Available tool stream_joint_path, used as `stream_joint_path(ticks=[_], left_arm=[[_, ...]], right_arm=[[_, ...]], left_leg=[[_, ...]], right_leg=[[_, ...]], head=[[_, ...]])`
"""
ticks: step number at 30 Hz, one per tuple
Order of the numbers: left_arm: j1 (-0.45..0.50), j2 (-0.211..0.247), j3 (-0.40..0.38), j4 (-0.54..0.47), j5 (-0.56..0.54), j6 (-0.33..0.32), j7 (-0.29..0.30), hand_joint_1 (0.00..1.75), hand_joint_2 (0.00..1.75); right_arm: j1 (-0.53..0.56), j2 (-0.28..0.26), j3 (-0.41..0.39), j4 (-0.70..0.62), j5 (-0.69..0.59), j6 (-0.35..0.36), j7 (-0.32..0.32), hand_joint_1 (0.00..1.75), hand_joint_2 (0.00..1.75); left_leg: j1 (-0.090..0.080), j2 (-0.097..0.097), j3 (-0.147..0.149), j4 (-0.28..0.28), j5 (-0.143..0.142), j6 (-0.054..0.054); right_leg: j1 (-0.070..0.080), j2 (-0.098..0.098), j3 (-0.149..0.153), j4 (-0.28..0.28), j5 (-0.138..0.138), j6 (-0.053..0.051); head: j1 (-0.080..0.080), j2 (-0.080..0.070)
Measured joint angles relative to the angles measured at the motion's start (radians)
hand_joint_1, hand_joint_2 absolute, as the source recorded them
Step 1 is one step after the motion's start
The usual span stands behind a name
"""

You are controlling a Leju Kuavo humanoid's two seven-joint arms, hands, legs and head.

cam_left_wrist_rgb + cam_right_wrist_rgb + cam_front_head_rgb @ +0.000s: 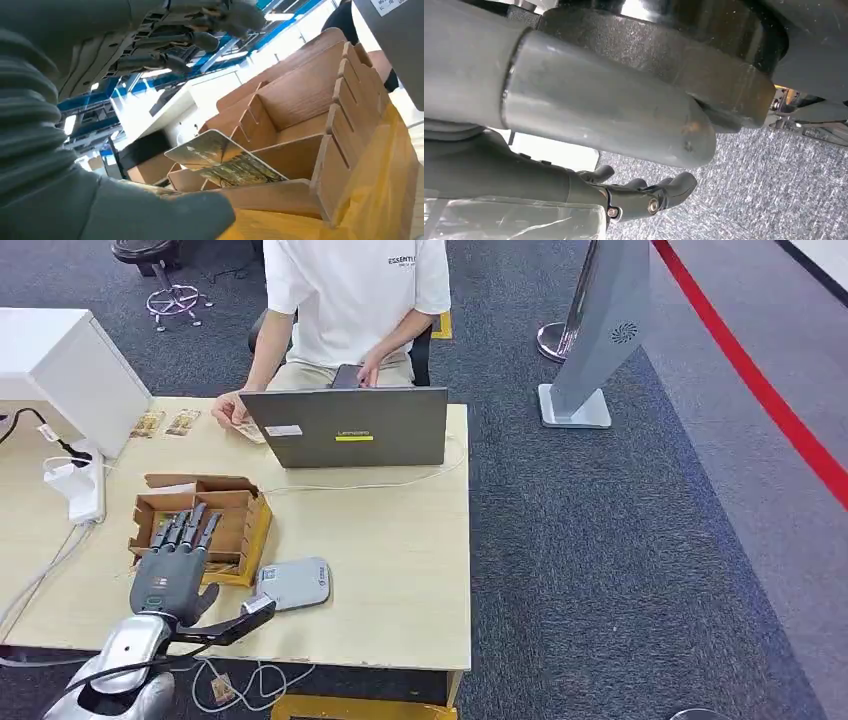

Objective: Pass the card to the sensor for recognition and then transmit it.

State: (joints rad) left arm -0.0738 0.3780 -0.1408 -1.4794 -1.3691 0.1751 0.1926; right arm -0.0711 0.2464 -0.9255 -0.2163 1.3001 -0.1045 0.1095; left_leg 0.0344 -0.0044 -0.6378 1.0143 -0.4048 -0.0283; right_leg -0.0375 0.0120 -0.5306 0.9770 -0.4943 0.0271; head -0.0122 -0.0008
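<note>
My left hand (172, 562) hovers over the near end of the cardboard slot box (236, 502), fingers stretched out flat and apart, holding nothing. In the left wrist view a card (220, 161) with a gold and green picture leans in a slot of the box (305, 100), between my thumb (155, 212) and the fingers (185, 40) above it, untouched. The grey card sensor (296, 583) lies flat on the table just right of the box. My right hand (644, 192) hangs beside my body over the carpet, fingers loosely bent and empty.
A person sits behind a grey laptop (347, 427) at the table's (400, 560) far edge, one hand by cards near it. Two more cards (165, 423) lie at the far left. A white power strip (86, 486) and cables sit left. A grey stand (600, 330) rises on the carpet at right.
</note>
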Motion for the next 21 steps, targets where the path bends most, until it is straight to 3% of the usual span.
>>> stream_joint_path(ticks=[21], left_arm=[[-0.010,-0.005,0.000,0.001,0.039,-0.039,-0.011,1.75,1.75]], right_arm=[[0.000,0.000,0.000,0.000,0.000,0.000,-0.001,0.00,0.00]], left_leg=[[0.000,0.000,0.000,0.000,0.000,0.000]], right_leg=[[0.000,0.000,0.000,0.000,0.000,0.000]], head=[[0.000,0.000]])
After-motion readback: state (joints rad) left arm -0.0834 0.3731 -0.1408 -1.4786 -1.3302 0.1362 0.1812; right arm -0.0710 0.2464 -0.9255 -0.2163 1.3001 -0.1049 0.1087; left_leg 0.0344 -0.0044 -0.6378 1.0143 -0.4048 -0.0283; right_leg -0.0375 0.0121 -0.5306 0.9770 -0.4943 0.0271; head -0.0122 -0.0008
